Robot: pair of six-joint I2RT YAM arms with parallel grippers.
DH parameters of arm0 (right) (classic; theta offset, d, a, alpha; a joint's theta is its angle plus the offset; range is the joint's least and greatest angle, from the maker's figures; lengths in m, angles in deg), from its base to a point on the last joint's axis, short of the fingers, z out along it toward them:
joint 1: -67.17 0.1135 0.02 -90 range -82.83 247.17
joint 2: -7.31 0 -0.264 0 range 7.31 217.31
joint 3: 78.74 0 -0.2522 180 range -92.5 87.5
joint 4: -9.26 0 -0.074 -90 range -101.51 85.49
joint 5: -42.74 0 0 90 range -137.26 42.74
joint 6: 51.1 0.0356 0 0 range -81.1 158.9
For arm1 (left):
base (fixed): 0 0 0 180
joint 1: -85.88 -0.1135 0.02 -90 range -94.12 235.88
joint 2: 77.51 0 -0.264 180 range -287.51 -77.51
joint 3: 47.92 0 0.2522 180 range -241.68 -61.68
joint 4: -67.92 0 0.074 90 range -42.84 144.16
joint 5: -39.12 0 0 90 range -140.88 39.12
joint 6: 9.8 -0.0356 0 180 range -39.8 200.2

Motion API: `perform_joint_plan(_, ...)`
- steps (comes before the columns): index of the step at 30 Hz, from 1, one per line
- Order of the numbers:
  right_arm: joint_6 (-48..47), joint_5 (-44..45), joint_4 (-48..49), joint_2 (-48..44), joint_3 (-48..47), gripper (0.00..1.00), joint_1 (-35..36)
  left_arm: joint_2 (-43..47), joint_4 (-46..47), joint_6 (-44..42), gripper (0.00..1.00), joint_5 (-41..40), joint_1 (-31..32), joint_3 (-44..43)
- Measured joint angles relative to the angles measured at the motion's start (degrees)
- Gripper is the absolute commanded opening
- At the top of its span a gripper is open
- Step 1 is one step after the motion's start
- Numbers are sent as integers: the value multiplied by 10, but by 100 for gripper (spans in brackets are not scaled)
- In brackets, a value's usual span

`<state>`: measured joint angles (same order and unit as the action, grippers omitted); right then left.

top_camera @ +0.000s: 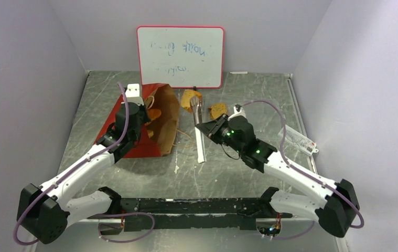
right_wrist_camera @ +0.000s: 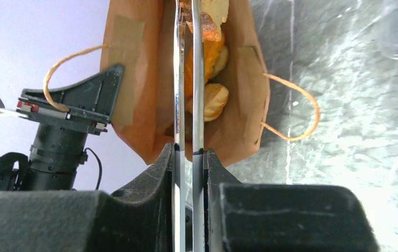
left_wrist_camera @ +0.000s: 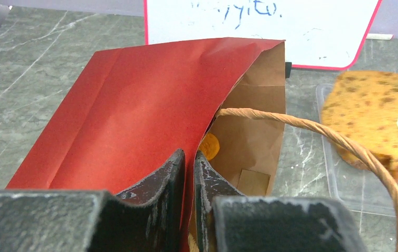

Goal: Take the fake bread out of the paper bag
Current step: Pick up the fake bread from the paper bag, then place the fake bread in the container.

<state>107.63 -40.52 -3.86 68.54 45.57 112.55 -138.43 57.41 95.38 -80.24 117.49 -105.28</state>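
Note:
The paper bag (top_camera: 133, 123) lies on its side, red outside and brown inside, with its mouth facing right. My left gripper (top_camera: 143, 111) (left_wrist_camera: 189, 157) is shut on the bag's upper edge (left_wrist_camera: 196, 121) and holds the mouth open. Inside lie an orange loaf (right_wrist_camera: 208, 58) and a tan roll (right_wrist_camera: 215, 100); an orange piece (left_wrist_camera: 208, 146) shows deep in the bag. My right gripper (top_camera: 204, 128) (right_wrist_camera: 189, 152) is shut on metal tongs (top_camera: 200, 136) held in front of the bag mouth. The tongs' far end touches a speckled slice (top_camera: 190, 98) (left_wrist_camera: 369, 118). Another slice (top_camera: 218, 110) lies beside it.
A red-framed whiteboard (top_camera: 181, 55) stands at the back, just behind the bag and slices. The near slice rests on a clear plastic tray (left_wrist_camera: 338, 184). The bag's loop handle (left_wrist_camera: 343, 139) arches out to the right. A white packet (top_camera: 299, 139) lies at the right edge.

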Motion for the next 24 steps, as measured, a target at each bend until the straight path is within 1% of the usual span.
perform_joint_plan(6, 19, 33, -28, -87, 53, 0, -31, 1, -1, -2, 7, -1, 0, 0)
perform_joint_plan(11, 71, 40, -5, -148, 148, 0, -81, 10, -6, -2, 7, 1, 0, 0)
perform_joint_plan(16, 117, 42, 32, -138, 222, 0, -113, 22, -14, -5, 7, 2, 0, 0)
perform_joint_plan(24, 148, 37, 135, -93, 248, 0, -152, 35, -19, -10, 7, 5, 0, 5)
